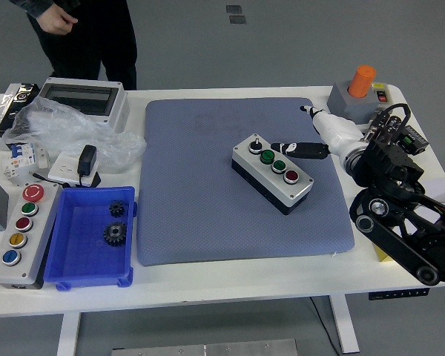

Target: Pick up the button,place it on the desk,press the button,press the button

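A grey button box (pixel 272 173) lies at an angle in the middle of the blue-grey mat (pixel 200 200). Its top carries a small black selector knob (pixel 256 142), two green buttons (pixel 268 156) and a red button (pixel 291 176). My right hand (pixel 305 141), white-backed with black fingers, reaches in from the right, just right of the box. One black finger (pixel 300 150) stretches out level, its tip close above the box's far right edge beside the green buttons. The hand holds nothing. My left arm is out of view.
A blue tray (pixel 63 278) with two gears and a second multi-button box (pixel 22 233) sit at the near left. Behind them lie a plastic bag (pixel 67 133) and a clear-lidded enclosure (pixel 85 100). An orange-topped grey box (pixel 360 93) stands far right. A person (pixel 89 30) stands at far left.
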